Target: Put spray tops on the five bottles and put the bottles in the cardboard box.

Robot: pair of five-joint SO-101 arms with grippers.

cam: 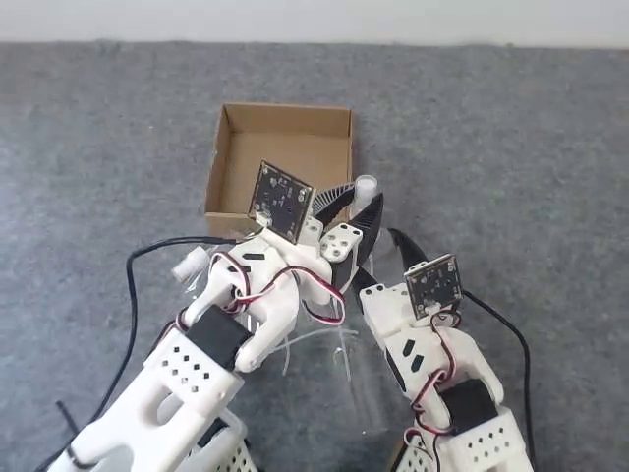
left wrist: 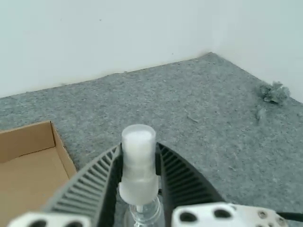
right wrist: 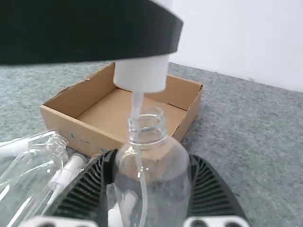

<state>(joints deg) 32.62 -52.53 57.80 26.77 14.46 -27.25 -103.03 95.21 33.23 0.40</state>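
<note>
Grey carpeted bench [cam: 511, 138], white wall [left wrist: 94, 33] behind. Left end effector [left wrist: 138, 150] clamps the spray top [left wrist: 138, 170], its dip tube [right wrist: 137, 106] entering the bottle [right wrist: 150, 179]. Right end effector [right wrist: 150, 163] grips the bottle mid-body. Bottle likely light, rigid, slick, so keep the hold on the body. Cardboard box [cam: 285, 157] sits just beyond. Its top is open and there is free bench to its right.

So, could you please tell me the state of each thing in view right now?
bottle, upright, uncapped
spray top, tube in its neck, not seated
second bottle, lying down, uncapped
cardboard box, open, nothing visible inside
left gripper, jaws shut on spray top
right gripper, jaws shut on bottle
</note>
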